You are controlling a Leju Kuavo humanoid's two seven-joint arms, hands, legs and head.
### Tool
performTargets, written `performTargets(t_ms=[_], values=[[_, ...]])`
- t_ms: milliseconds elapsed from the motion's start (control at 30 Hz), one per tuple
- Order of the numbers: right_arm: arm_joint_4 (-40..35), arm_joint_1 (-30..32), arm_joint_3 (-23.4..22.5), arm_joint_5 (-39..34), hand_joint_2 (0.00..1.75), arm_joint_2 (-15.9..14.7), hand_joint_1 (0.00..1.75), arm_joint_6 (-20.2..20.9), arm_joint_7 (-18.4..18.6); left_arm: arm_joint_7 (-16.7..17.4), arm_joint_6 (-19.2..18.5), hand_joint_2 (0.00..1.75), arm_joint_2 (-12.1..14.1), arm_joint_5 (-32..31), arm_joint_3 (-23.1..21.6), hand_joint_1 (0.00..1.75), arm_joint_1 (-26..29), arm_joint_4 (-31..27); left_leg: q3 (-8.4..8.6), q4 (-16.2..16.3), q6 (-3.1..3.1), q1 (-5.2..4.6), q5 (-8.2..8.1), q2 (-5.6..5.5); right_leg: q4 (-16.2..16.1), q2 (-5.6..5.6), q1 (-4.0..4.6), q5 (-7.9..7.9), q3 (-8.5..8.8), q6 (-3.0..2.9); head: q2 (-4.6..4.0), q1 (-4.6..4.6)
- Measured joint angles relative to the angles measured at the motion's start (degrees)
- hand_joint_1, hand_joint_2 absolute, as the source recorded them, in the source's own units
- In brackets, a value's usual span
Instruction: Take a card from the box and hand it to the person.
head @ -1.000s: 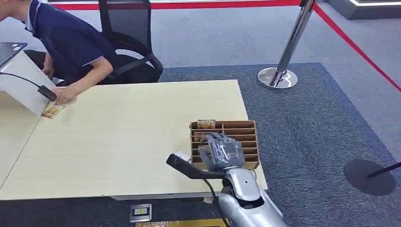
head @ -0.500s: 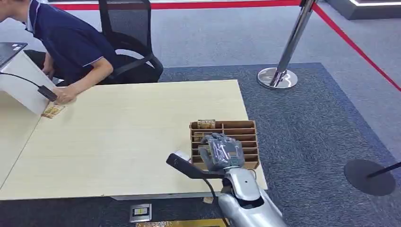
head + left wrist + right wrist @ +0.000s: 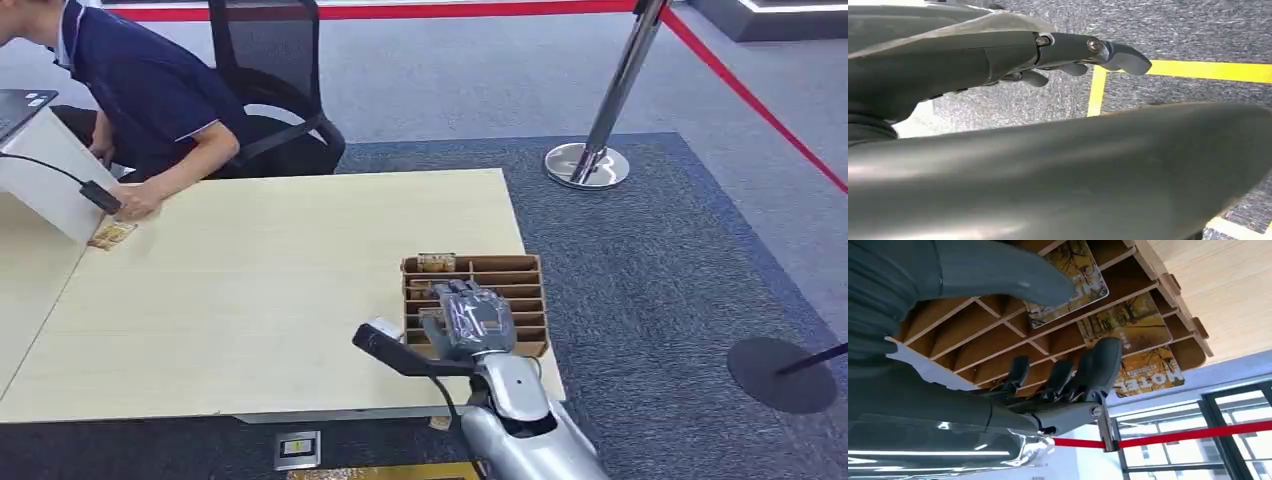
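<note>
Several yellow autumn-print cards [image 3: 1126,322] upright in box [image 3: 998,335] slots.

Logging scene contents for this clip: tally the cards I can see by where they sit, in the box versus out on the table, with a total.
Cards in the box: 3, seen in the right wrist view
Cards on the table: 1, at the far left beside the person's hand
Total: 4
</note>
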Motion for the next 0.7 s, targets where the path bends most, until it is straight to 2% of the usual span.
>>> performTargets(t_ms=[100,300,700], values=[[0.63,-0.26,-0.02,-0.09,1.75,0.02,1.03,-0.04,0.00,0.00,0.00,0.00,0.00,0.18,0.00,0.00,0.00,0.00,0.00,0.00,0.00,0.00,0.00,0.00,0.00,0.00,0.00,0.00,0.00,0.00,0.00,0.02],[2.10,-0.91,-0.11,-0.37,1.75,0.02,0.91,-0.35,0.00,-0.07,0.02,0.00,0.00,0.46,0.02,0.00,0.01,0.00,0.00,0.00,0.00,0.00,0.00,0.00,0.01,0.00,0.00,0.01,0.00,0.00,0.00,0.02],[4.11,-1.56,-0.28,-0.52,1.75,0.17,0.91,-0.96,-0.02,-0.11,0.09,0.00,0.00,0.46,0.02,0.00,0.02,0.00,0.00,0.00,0.00,0.00,0.01,0.00,0.01,0.00,0.00,0.02,0.00,0.01,0.00,0.02]])
